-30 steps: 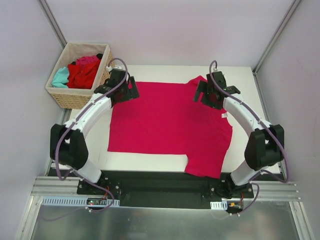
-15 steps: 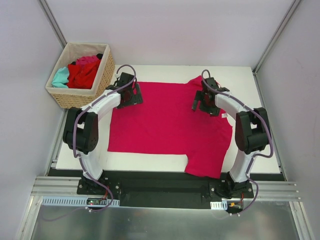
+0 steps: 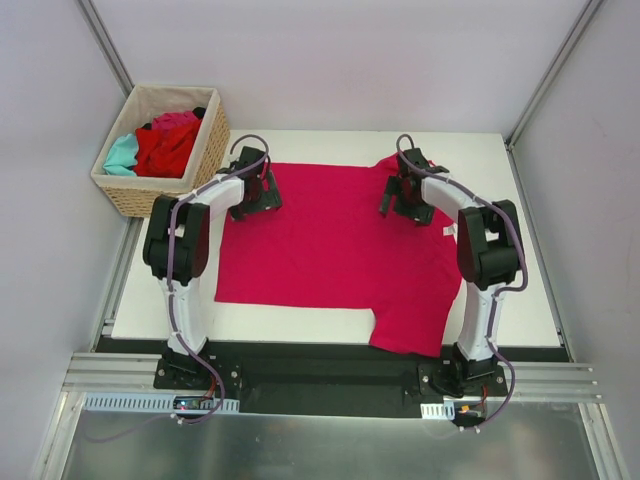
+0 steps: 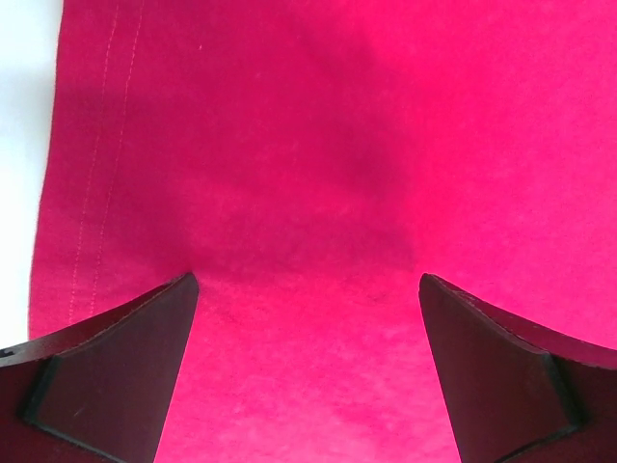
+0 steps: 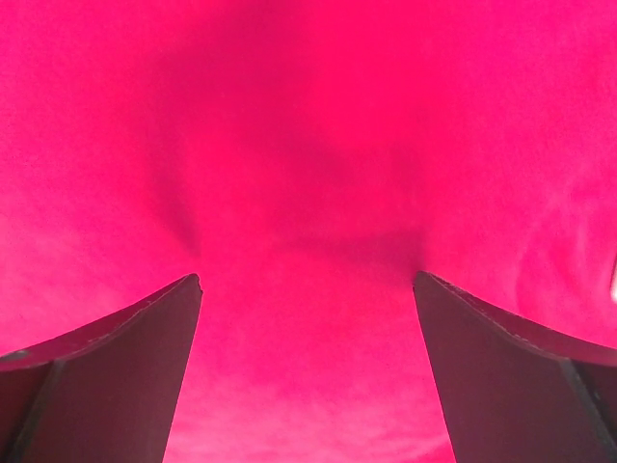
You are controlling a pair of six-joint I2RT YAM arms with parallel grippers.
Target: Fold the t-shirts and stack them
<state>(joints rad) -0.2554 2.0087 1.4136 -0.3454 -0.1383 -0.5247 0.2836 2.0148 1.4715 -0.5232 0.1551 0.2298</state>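
Now swung inward, left fingers (image 4: 116,376) and right fingers (image 5: 116,376) hover over magenta t-shirt (image 3: 330,250), far edge; spread apart, empty; grasp pending.

Top view, and here I am: my left arm (image 3: 188,300) and right arm (image 3: 476,315) are white tubes broken up by chunky black joints. Grey-purple cables (image 3: 246,138) loop off each wrist and trail down to my black bases (image 3: 190,372) at the bottom of the frame. Up close, my left gripper (image 4: 307,282) and right gripper (image 5: 307,280) have matching fingers (image 4: 111,381): dark, matt wedges with thin paler edges.
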